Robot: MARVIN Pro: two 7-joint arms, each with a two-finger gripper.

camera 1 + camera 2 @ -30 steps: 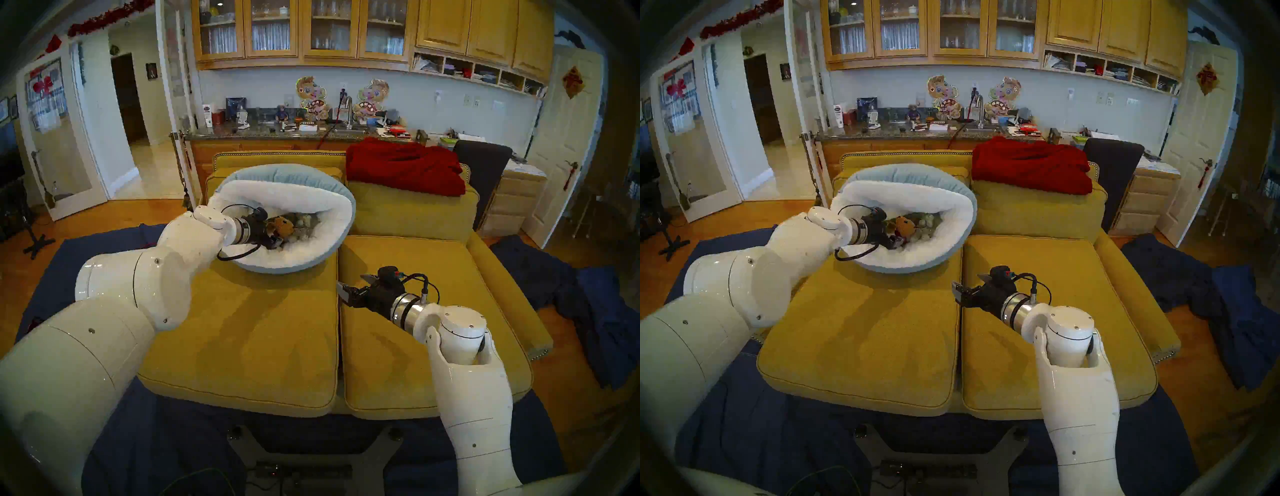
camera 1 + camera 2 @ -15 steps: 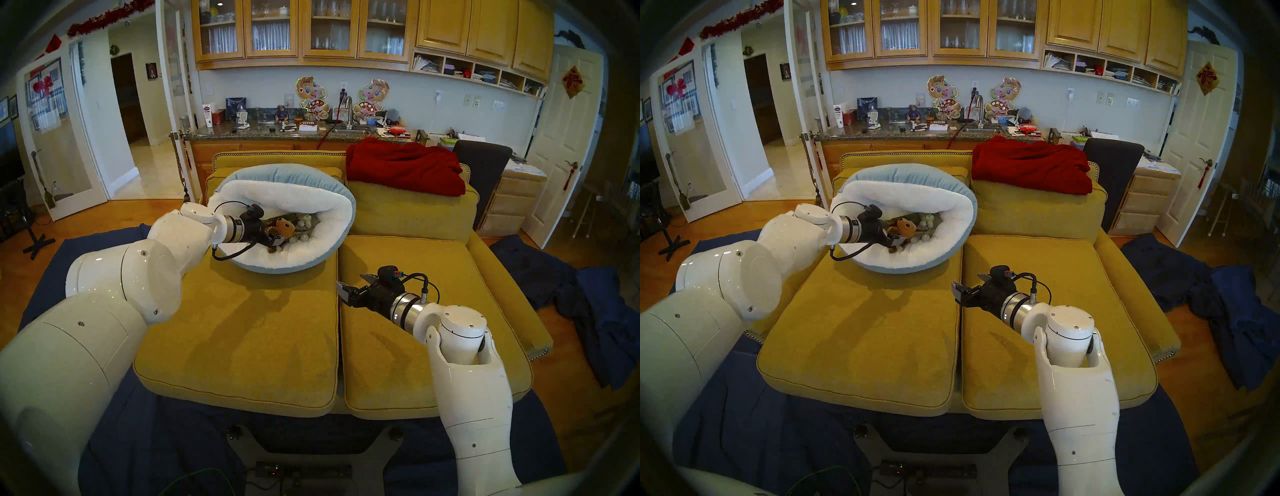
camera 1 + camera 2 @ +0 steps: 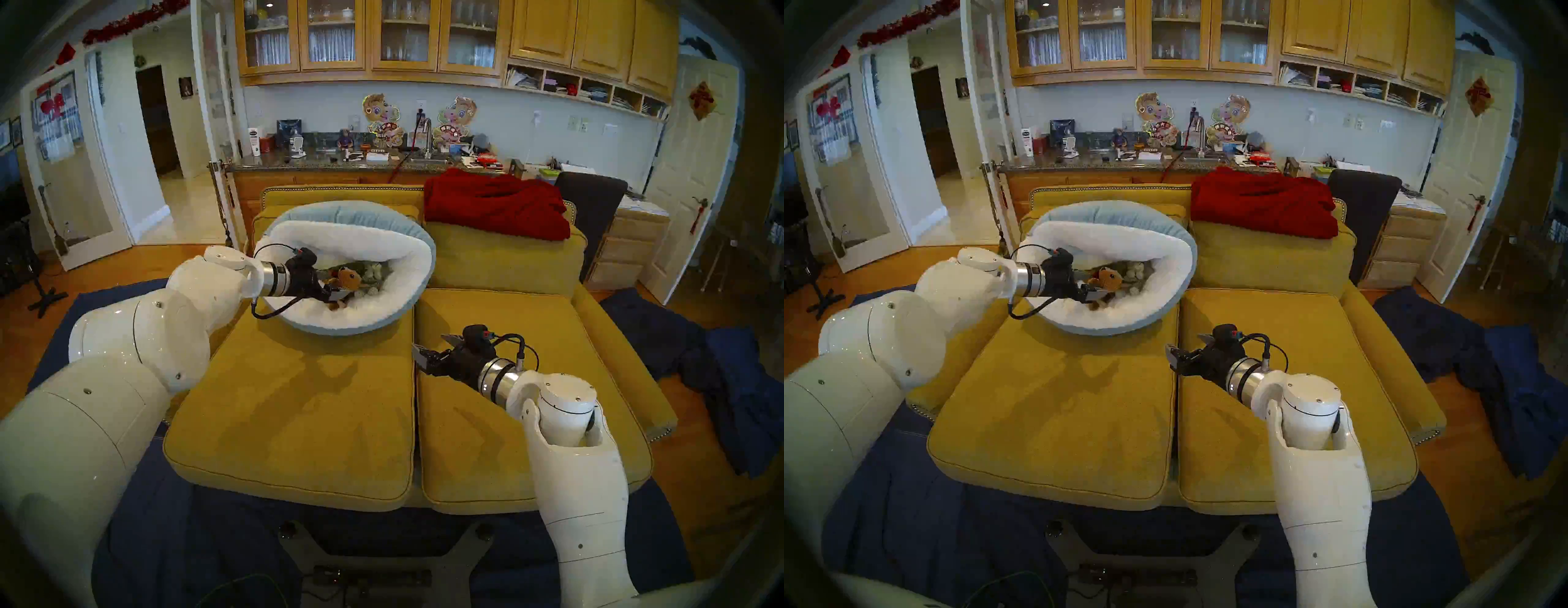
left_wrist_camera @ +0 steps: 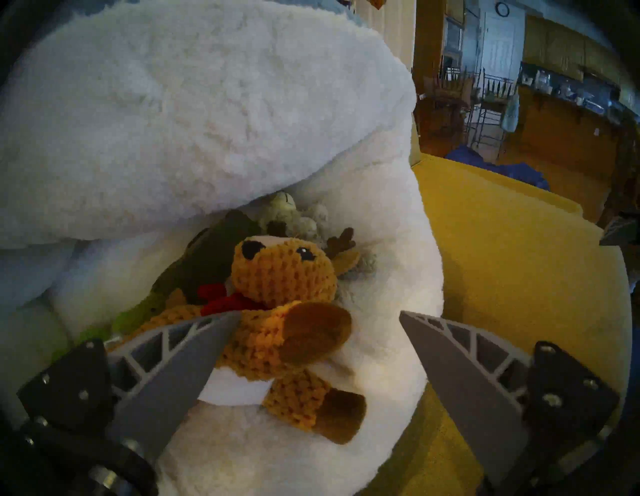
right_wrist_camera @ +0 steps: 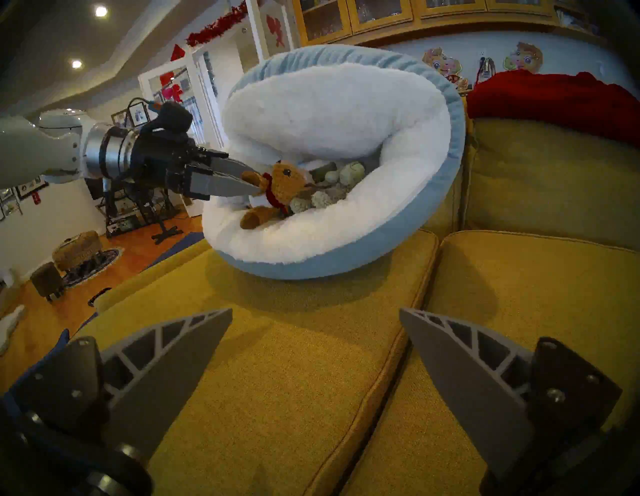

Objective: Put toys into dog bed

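Releasing: left gripper (image 4: 317, 317) spread wide, reindeer (image 4: 282, 304) lying loose on the dog bed (image 3: 365, 316) fleece beside the other toys (image 5: 332, 187), count unclear, they're bunched. Right gripper (image 3: 428, 350) open and empty over the sofa (image 3: 297, 403). No toys visible outside; task looks nearly finished.

You see a round dog bed (image 5: 346, 256) with fluffy white plush inside and light blue fabric outside. In it lies a crocheted orange-brown reindeer toy (image 4: 280, 277) with 2 black eyes, dark brown antlers, darker brown paws and a red scarf. The sofa cushions (image 3: 305, 407) are mustard yellow, the draped blanket (image 3: 496, 201) is deep red.
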